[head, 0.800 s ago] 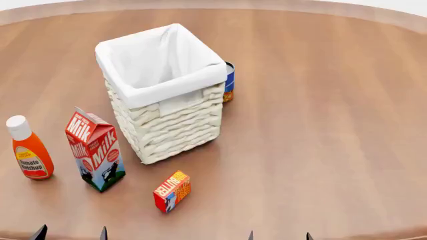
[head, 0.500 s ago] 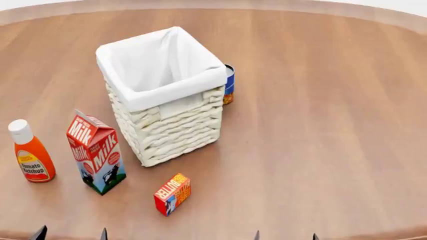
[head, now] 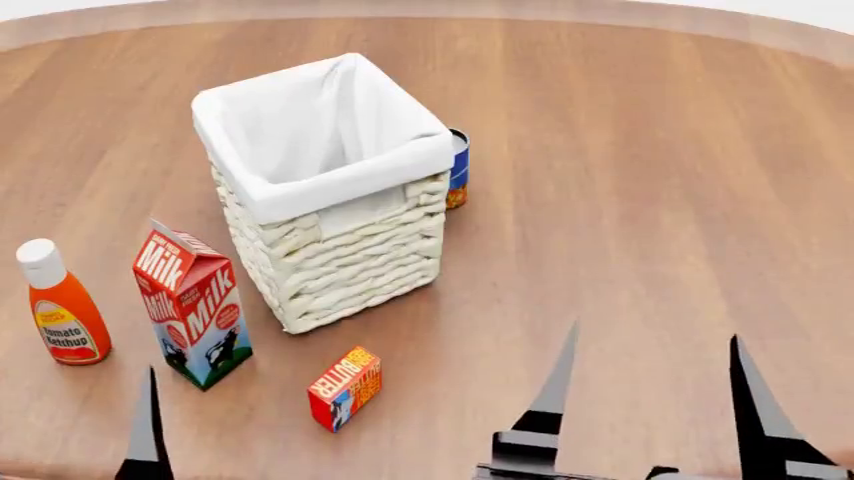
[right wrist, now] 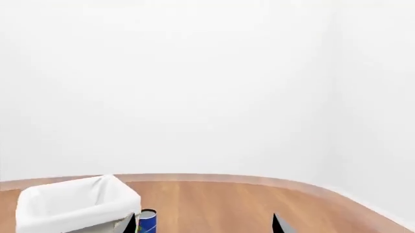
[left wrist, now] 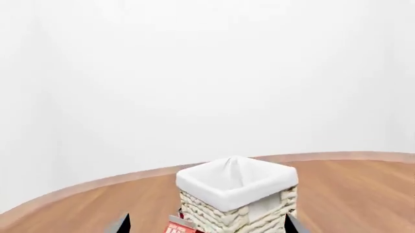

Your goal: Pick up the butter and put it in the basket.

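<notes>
The butter (head: 344,387), a small red-and-orange carton, lies on the wooden table in front of the basket (head: 320,180), a tall cream wicker basket with a white liner. My right gripper (head: 650,385) is open and empty at the lower right, well to the right of the butter. Of my left gripper only one finger (head: 144,425) shows in the head view, left of the butter and in front of the milk carton. In the left wrist view the left gripper (left wrist: 207,225) is open and faces the basket (left wrist: 236,194). In the right wrist view the right gripper (right wrist: 204,224) is open, with the basket (right wrist: 71,204) to one side. The butter is out of both wrist views.
A red-and-white milk carton (head: 191,305) stands left of the butter; its top shows in the left wrist view (left wrist: 178,227). An orange ketchup bottle (head: 59,310) stands farther left. A blue can (head: 458,168) stands behind the basket's right corner and shows in the right wrist view (right wrist: 147,222).
Both grippers have risen into the head view: the right gripper's fingers now stand tall at the lower right, and one left finger stands at the lower left. The objects have not moved.
</notes>
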You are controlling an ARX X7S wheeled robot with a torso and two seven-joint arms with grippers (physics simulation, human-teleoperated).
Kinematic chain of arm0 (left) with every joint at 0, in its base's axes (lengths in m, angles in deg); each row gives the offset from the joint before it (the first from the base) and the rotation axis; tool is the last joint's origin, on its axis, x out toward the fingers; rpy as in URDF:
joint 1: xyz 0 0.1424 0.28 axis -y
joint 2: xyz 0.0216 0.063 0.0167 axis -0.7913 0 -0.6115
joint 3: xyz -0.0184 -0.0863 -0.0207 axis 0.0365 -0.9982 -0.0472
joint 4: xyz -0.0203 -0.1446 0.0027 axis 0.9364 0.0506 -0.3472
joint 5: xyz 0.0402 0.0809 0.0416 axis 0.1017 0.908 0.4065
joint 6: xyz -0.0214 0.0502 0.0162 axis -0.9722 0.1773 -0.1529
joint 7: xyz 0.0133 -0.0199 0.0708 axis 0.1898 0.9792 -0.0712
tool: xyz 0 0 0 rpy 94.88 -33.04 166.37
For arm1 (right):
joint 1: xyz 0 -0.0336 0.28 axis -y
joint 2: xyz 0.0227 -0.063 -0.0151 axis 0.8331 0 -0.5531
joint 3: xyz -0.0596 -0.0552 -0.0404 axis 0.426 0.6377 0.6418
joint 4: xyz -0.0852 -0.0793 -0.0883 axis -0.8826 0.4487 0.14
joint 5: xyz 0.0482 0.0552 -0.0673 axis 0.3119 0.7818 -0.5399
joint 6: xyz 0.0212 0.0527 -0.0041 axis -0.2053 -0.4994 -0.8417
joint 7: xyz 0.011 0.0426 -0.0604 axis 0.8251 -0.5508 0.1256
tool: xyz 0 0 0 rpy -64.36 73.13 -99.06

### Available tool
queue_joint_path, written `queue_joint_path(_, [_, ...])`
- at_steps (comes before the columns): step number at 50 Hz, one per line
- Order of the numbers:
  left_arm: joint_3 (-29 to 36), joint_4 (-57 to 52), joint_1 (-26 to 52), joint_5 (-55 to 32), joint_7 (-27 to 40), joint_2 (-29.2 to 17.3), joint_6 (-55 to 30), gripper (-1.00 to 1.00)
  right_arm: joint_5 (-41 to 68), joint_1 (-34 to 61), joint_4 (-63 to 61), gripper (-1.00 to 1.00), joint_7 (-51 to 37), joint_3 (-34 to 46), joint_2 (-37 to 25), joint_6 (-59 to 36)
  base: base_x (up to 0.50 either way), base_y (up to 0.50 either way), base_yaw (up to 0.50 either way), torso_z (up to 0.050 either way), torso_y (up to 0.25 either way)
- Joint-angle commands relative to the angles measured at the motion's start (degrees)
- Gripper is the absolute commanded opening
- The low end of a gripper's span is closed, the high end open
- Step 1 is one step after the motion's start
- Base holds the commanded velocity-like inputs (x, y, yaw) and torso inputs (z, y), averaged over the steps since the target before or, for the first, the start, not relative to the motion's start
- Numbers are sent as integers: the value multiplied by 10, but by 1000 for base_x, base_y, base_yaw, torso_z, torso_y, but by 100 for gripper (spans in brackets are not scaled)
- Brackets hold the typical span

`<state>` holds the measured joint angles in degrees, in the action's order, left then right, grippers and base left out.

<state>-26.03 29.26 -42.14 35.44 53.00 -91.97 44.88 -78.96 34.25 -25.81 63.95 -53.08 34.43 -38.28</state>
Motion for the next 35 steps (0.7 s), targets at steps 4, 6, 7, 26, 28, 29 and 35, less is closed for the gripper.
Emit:
queue_joint_path(4, [11, -135, -11, 1, 8, -13, -65, 100, 9, 9, -122, 100, -22, -3, -13, -69, 0, 0, 0, 0, 0])
queue_joint_path(6, [13, -139, -11, 0, 9, -14, -68, 100, 7, 9, -122, 100, -24, -2, -15, -68, 0, 0, 0, 0, 0])
queue_joint_path(7, [13, -139, -10, 0, 10, -15, -69, 100, 6, 11, -123, 100, -26, -1, -16, -68, 0, 0, 0, 0, 0])
queue_joint_path(26, [22, -138, -10, -7, 22, -28, -66, 100, 16, 12, -119, 100, -47, 6, -32, -69, 277, 0, 0, 0, 0])
queue_joint_path(28, [22, -137, -10, -10, 23, -29, -65, 100, 17, 11, -115, 100, -49, 6, -34, -65, 500, 0, 0, 0, 0])
queue_joint_path(29, [22, -136, -11, -11, 24, -29, -64, 100, 19, 10, -113, 100, -50, 5, -34, -64, 500, 0, 0, 0, 0])
queue_joint_path(35, [24, -139, -10, -14, 27, -32, -68, 100, 23, 12, -117, 100, -54, 6, -38, -71, 500, 0, 0, 0, 0])
